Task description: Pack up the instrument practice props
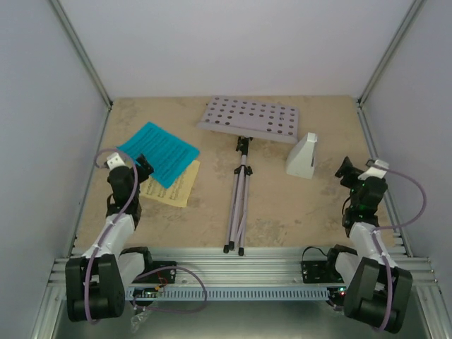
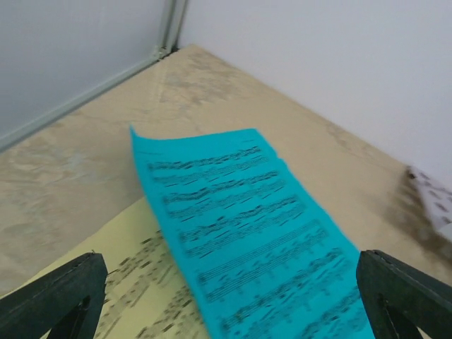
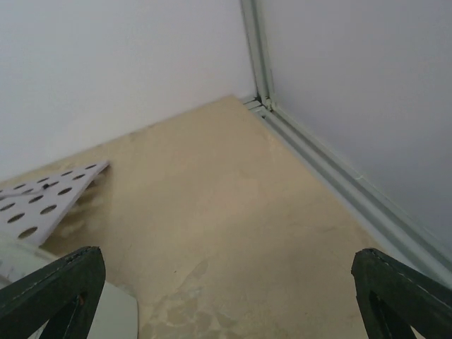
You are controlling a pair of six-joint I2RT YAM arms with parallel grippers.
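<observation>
Left pincer (image 1: 143, 165) apart, empty, at cyan sheet (image 1: 159, 152) overlapping yellow sheet (image 1: 178, 188). Right pincer (image 1: 346, 171) apart, empty, near metronome (image 1: 302, 157). Music stand (image 1: 251, 120) lies on counter (image 1: 296, 212) between.

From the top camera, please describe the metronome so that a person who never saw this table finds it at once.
Begin at the white perforated music stand lying in the middle, its plate toward the far wall. Right of that plate stands the metronome. It alone is a small pale upright pyramid; its neighbours are flat sheets and tripod legs.
</observation>
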